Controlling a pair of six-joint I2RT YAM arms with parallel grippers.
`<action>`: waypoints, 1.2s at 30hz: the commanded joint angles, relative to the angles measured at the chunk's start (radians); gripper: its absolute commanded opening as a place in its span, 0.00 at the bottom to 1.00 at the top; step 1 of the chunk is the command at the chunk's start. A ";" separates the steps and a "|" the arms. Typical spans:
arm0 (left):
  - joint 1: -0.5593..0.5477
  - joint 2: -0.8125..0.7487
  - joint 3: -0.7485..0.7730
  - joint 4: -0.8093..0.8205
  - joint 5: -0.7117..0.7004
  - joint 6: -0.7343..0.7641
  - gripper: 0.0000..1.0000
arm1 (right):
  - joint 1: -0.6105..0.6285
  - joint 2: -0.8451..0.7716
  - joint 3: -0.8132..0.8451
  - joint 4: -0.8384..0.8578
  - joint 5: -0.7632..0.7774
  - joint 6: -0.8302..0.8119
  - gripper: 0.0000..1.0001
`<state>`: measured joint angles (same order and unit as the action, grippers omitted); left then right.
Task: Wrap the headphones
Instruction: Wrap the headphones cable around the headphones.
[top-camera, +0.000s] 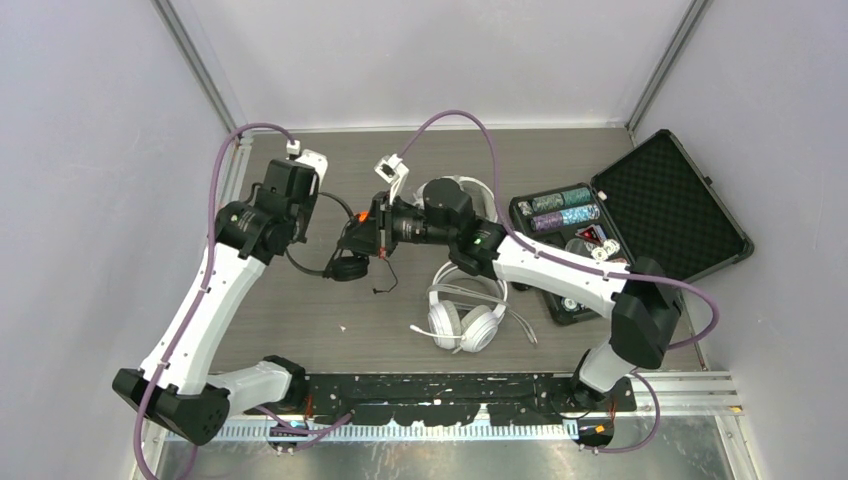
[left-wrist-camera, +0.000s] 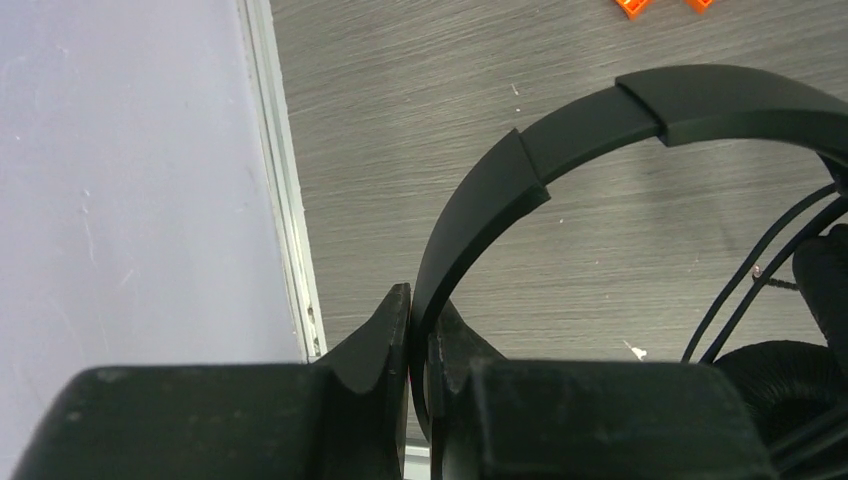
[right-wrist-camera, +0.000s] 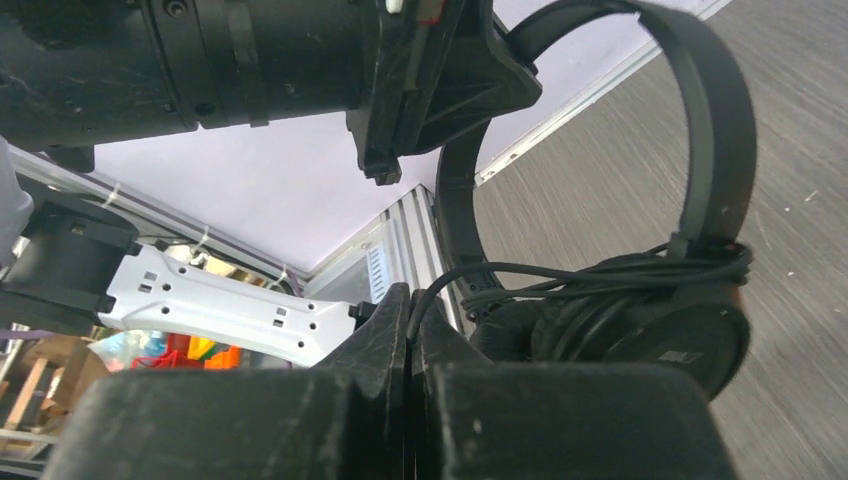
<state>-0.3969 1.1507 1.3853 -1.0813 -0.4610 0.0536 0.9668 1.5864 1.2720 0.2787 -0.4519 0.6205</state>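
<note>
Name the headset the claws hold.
The black headset: left claw clamps its band, right claw pinches its cord. The near white headset and far white headset lie unheld.

counted: black headphones (top-camera: 348, 266) 1 | white headphones (top-camera: 466, 318) 2 | open case (top-camera: 668, 205) 1 | orange pieces (left-wrist-camera: 634, 8) 2 | robot arms (top-camera: 198, 312) 2

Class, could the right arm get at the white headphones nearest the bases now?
Probably not yet: the right gripper is shut on the black cord, though the white headphones lie uncovered close by.
</note>
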 joint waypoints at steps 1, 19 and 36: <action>0.004 -0.008 0.019 0.057 -0.050 -0.149 0.00 | 0.021 0.017 0.068 0.085 0.001 0.080 0.05; 0.007 -0.056 -0.063 0.197 -0.123 -0.431 0.00 | 0.092 -0.005 0.019 -0.029 0.182 -0.050 0.07; 0.012 -0.171 -0.094 0.268 -0.069 -0.645 0.00 | 0.236 -0.050 -0.100 0.009 0.443 -0.324 0.12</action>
<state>-0.3969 1.0187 1.2732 -0.9489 -0.5201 -0.4683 1.1706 1.6047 1.2388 0.1894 -0.0486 0.3813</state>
